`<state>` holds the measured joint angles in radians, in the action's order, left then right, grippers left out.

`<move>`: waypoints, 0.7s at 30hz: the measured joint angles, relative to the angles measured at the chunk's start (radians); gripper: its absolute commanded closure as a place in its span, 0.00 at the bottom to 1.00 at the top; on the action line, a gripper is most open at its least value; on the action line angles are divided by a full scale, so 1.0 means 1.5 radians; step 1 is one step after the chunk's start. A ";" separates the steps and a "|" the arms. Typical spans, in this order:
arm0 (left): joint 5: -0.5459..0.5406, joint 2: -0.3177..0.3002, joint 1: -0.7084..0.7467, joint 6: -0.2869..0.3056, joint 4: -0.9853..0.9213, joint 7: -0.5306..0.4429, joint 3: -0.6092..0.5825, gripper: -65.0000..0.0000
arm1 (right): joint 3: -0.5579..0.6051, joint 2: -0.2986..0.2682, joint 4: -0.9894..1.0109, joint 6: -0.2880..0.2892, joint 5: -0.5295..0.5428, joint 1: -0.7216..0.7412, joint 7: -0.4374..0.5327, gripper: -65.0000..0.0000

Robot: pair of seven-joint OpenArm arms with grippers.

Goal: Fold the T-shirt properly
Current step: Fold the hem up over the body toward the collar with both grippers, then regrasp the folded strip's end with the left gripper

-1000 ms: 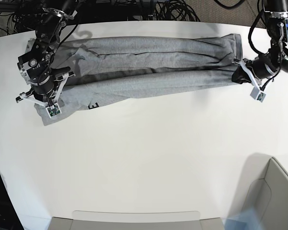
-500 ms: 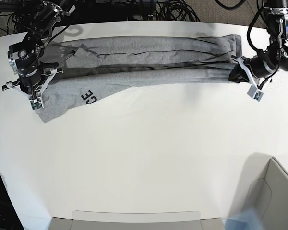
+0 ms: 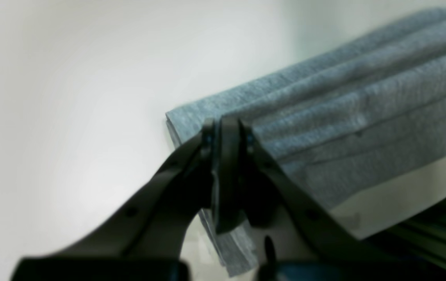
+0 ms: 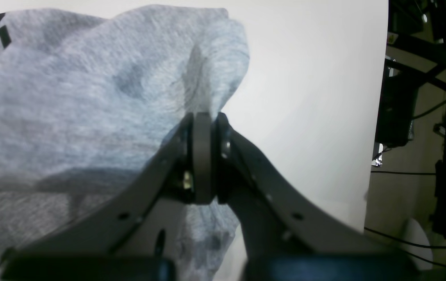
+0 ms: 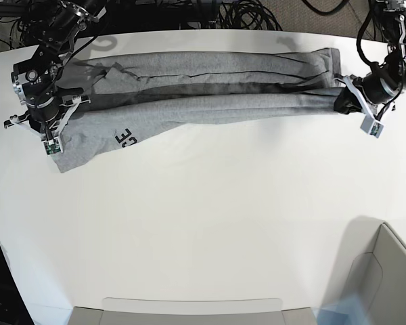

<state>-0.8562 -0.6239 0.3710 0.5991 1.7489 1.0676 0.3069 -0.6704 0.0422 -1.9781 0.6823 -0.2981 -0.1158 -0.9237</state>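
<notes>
Stretched tauter, T-shirt (image 5: pixel 210 84) spans between right gripper (image 5: pixel 52 128) and left gripper (image 5: pixel 347 100)

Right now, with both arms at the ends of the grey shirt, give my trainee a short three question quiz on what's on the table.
1. True or false: the T-shirt is already folded into a small square.
2. What does the left end effector hold? A) nothing B) an end of the T-shirt C) a cable
3. Fill in: black lettering shows on the cloth nearer the ____ end effector.

Key
1. False: it lies stretched in a long band across the white table.
2. B: its jaws are shut on the cloth.
3. right
</notes>
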 measured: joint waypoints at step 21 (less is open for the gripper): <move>0.007 0.031 0.059 -0.005 -0.001 -0.003 -0.003 0.52 | 0.004 -0.002 0.001 0.000 -0.008 -0.045 0.000 1.00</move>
<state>-0.8452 -0.5770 0.4591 0.5919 1.7481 1.0634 0.3019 -0.6643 0.0395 -1.9762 0.6827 -0.3096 -0.1829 -0.9241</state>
